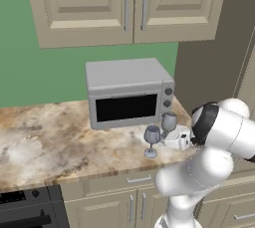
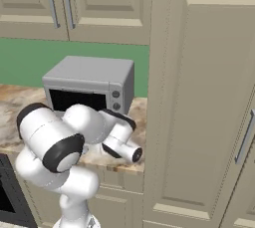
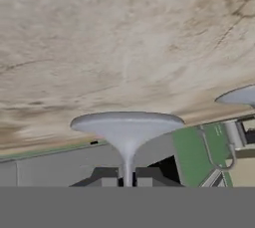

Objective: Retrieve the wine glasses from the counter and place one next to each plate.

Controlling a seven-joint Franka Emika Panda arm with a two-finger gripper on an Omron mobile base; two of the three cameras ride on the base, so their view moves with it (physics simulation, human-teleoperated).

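We see our fingers [image 3: 127, 176] closed tight on the stem of one wine glass [image 3: 127, 128]. The second wine glass [image 1: 152, 140] stands at its seven o'clock on the counter [image 1: 45, 142]. Both glasses look empty.

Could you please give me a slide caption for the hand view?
Gripper shut on thin stem of translucent grey-blue wine glass, its round foot facing the tan-brown marbled stone counter.

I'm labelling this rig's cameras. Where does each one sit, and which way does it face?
Left base view: behind-left, facing forward-down at the counter and microwave; arm lower right.
Right base view: behind-right, same direction; arm lower left.
Hand view: on the hand, upside down, looking along the gripper shut on a wine glass stem.
Shared: both base views show microwave, counter, arm.
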